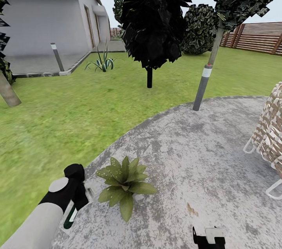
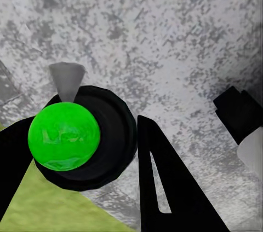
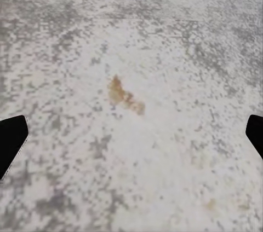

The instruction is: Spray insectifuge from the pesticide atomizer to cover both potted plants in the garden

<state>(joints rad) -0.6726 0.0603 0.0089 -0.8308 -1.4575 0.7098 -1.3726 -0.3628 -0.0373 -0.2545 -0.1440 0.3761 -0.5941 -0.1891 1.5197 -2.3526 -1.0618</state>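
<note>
One potted plant (image 1: pixel 123 184), a low rosette of broad pointed green leaves, stands on the grey patio (image 1: pixel 203 151) near its left edge. Fine pale specks of insectifuge (image 1: pixel 108 172) dot its left leaves. My left gripper (image 1: pixel 76 203) hangs just left of the plant, shut on the pesticide atomizer (image 1: pixel 71 215), a dark green bottle with a white band. In the left wrist view the atomizer (image 2: pixel 63 135) shows as a bright green round top in a black collar between my black fingers (image 2: pixel 164 188). My right gripper (image 1: pixel 209 237) is low over bare paving, and its fingertips (image 3: pixel 11 144) stand wide apart.
A grey bollard lamp (image 1: pixel 203 84) stands at the patio's far edge, another bollard (image 1: pixel 57 57) by the house. A dark tree (image 1: pixel 150 22) rises from the lawn. A wicker chair (image 1: pixel 270 131) is at the right, a brown fence (image 1: pixel 258 37) behind it.
</note>
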